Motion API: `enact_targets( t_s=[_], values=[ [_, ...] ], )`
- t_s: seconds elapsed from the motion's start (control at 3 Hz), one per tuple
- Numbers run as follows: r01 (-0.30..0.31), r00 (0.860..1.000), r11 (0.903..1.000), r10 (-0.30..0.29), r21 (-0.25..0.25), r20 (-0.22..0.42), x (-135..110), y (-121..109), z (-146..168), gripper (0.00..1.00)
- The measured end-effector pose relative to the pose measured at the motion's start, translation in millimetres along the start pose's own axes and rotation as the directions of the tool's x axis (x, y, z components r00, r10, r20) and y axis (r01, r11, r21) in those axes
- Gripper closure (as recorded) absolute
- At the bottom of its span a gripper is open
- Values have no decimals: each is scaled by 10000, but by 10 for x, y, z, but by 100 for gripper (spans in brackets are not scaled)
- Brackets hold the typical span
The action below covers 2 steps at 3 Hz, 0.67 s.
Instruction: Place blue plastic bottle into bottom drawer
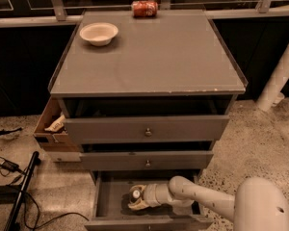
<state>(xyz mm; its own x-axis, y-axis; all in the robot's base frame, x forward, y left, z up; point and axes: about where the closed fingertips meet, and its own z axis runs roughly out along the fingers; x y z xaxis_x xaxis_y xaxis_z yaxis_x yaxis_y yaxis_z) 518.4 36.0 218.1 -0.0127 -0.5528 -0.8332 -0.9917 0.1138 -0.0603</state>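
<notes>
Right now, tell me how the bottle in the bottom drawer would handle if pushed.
At the pincer inside the bottom drawer, the blue plastic bottle looks round-bodied, so it may roll. Being plastic, probably light and dentable.

Grey cabinet [149,57] w/ grey bottom drawer [110,196]; off-white gripper [135,202] sits inside it by bottle [136,194] w/ white cap. Red can [144,8] & cream bowl [98,32] on top; brown box [45,129], speckled beige floor [260,143].

Pretty dim, warm light from overhead. The cabinet top [149,57] high above the gripper [135,199] catches most of it; the gripper sits inside the shadowy bottom drawer [108,198].
</notes>
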Motion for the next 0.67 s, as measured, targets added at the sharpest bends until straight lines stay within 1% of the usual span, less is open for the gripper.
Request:
enact_targets(
  t_s=[0.33,0.67],
  values=[
    [22,10000,10000,-22,-39,-22,-28,6,0,99],
    [22,10000,10000,-22,-39,-22,-28,6,0,77]
  ],
)
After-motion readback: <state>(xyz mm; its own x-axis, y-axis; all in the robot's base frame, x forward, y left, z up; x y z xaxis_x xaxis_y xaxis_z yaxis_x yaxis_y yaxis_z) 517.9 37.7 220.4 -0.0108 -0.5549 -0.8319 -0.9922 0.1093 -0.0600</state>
